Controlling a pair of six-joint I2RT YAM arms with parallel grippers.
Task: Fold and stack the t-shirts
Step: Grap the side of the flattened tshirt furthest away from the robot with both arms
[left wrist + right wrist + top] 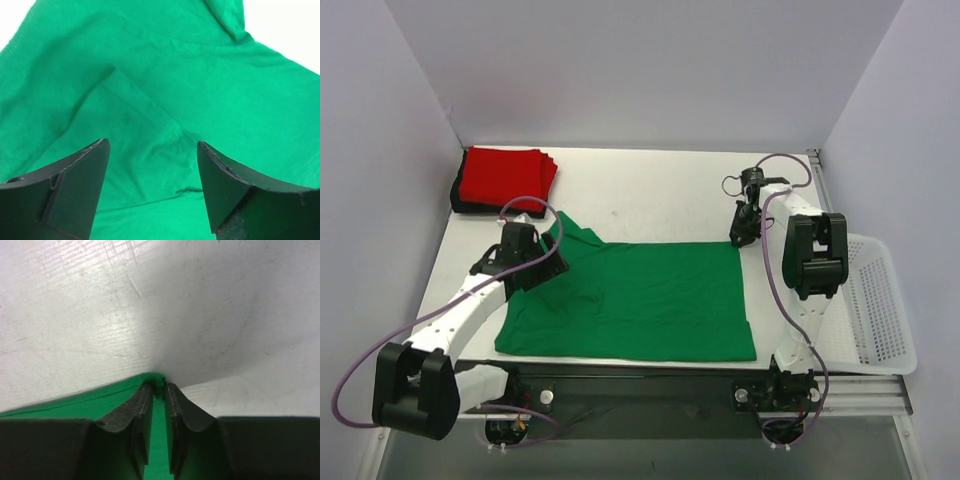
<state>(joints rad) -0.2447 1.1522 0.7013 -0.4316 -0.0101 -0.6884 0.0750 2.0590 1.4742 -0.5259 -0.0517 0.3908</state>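
A bright green t-shirt lies spread flat across the middle of the table. My left gripper is open above its left sleeve area; the left wrist view shows green fabric with a fold between the spread fingers. My right gripper is shut on the shirt's far right corner, pinching the green cloth against the table. A folded red t-shirt lies on a folded black one at the far left corner.
A white mesh basket stands off the table's right edge. Walls enclose the table at the back and both sides. Bare white table lies behind the green shirt.
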